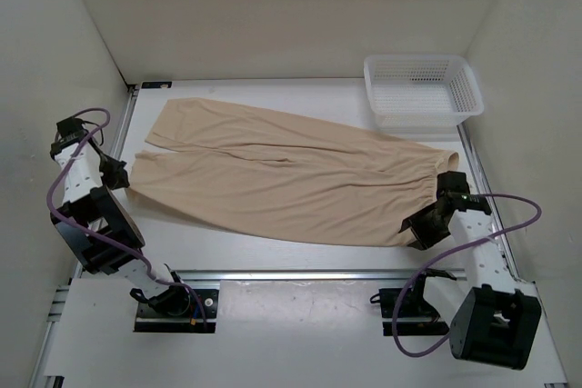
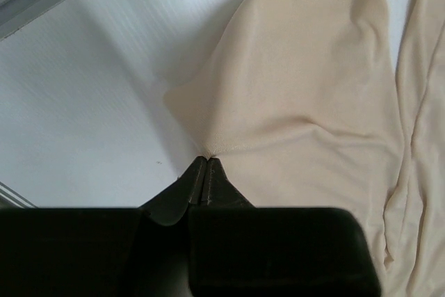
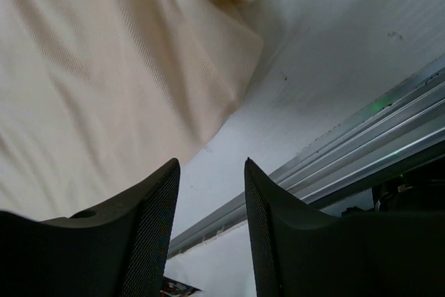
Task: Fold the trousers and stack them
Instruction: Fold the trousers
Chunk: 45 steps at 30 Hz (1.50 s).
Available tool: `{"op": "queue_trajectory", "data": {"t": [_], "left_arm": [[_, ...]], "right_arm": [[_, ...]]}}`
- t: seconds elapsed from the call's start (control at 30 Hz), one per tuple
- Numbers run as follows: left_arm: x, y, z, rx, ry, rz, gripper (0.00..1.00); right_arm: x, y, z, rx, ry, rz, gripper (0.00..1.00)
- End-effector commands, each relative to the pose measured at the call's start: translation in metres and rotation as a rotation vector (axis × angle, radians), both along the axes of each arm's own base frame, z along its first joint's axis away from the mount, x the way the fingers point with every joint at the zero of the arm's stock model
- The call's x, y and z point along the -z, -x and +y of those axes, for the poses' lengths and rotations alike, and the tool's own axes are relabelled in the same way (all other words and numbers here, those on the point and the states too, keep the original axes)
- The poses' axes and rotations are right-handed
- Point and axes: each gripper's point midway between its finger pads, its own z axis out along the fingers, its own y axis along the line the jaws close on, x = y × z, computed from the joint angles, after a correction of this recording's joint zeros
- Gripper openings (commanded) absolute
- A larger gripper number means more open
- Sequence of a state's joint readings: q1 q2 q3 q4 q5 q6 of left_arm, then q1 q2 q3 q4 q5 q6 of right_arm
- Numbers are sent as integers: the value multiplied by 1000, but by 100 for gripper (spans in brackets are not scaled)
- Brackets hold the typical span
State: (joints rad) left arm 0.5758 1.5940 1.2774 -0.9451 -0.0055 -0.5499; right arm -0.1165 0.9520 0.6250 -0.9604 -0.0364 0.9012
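White table (image 1: 236, 256) is showing beyond the parted right gripper (image 3: 211, 165) beside the trousers (image 1: 291, 179), whose edge the left gripper (image 2: 206, 161) is pinching.

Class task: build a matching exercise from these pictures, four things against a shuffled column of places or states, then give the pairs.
Things
1 trousers
2 white basket
3 left gripper
4 right gripper

Places or states
A at the far right corner of the table
B pinched shut on the trousers' edge
C spread out across the table
D jaws apart, holding nothing

Pairs: 1-C, 2-A, 3-B, 4-D
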Motion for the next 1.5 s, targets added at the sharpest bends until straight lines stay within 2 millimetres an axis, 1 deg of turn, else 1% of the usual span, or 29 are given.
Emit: {"op": "queue_trajectory", "data": {"t": [0.0, 0.03, 0.07, 0.1, 0.17, 0.2, 0.27, 0.33, 0.43, 0.5, 0.57, 0.6, 0.7, 0.73, 0.8, 0.87, 0.9, 0.93, 0.97, 1.0, 1.03, 1.1, 1.13, 1.2, 1.23, 1.27, 1.33, 1.4, 1.47], "left_arm": [[-27, -15, 5, 0, -34, -79, 10], [-26, -13, 4, 0, -29, -70, 10], [-27, -13, 3, 4, -22, -75, 10], [-27, -13, 3, 4, -21, -75, 10], [-30, -15, 4, 12, -30, -82, 10], [-30, -14, 6, 8, -39, -76, 10], [-22, -15, 6, 8, -25, -56, 10], [-21, -16, 5, 11, -12, -52, 10], [-20, -12, 7, 4, -24, -33, 10], [-28, -11, 8, 0, -44, -49, 10], [-31, -12, 11, 4, -62, -52, 10], [-30, -8, 11, 1, -63, -35, 10], [-33, -9, 14, -3, -75, -38, 10], [-30, -7, 12, -11, -67, -31, 10], [-38, -5, 10, -12, -77, -46, 10], [-42, 0, 11, -19, -92, -40, 10], [-48, 0, 11, -19, -99, -50, 10], [-56, 3, 12, -26, -118, -54, 10], [-62, 5, 13, -30, -131, -57, 10], [-71, 4, 16, -35, -150, -71, 10], [-81, 4, 16, -36, -166, -96, 10], [-90, 7, 14, -37, -175, -112, 10], [-93, 10, 18, -51, -189, -114, 10], [-88, 17, 19, -72, -186, -99, 10], [-81, 24, 18, -82, -172, -75, 10], [-82, 26, 17, -82, -174, -77, 10], [-84, 29, 15, -92, -174, -87, 10], [-94, 31, 13, -94, -192, -115, 10], [-111, 30, 12, -81, -214, -155, 10]], "right_arm": [[11, -14, -8, 59, 39, -9, 48], [18, -18, -9, 59, 40, -19, 49], [17, -23, -9, 59, 42, -41, 49], [23, -22, -11, 61, 51, -23, 51], [25, -31, -12, 62, 52, -43, 53], [30, -30, -14, 52, 64, -21, 57], [35, -35, -17, 54, 74, -2, 57], [40, -35, -19, 57, 86, 15, 57], [43, -36, -26, 74, 120, 23, 50], [46, -36, -36, 77, 178, 28, 44], [47, -35, -41, 82, 203, 39, 39], [48, -35, -41, 73, 205, 40, 30], [50, -31, -41, 72, 206, 51, 13], [47, -33, -41, 75, 207, 29, 5], [39, -36, -36, 58, 182, 5, 0], [20, -39, -36, 35, 183, -41, 0], [12, -39, -36, 36, 185, -59, 0], [-2, -39, -36, 28, 193, -101, 0], [-9, -38, -40, 25, 220, -117, 0], [-21, -38, -42, 33, 233, -165, 0], [-27, -36, -44, 26, 251, -182, 0], [-40, -27, -47, 22, 277, -204, 0], [-48, -31, -41, 14, 248, -238, 0], [-57, -28, -34, -2, 229, -246, 0], [-63, -27, -36, 3, 239, -258, 0], [-74, -26, -36, -2, 248, -277, 0], [-83, -23, -43, 6, 291, -281, 0], [-94, -18, -49, 10, 324, -275, 0], [-99, -14, -52, 17, 344, -269, 0]]}}
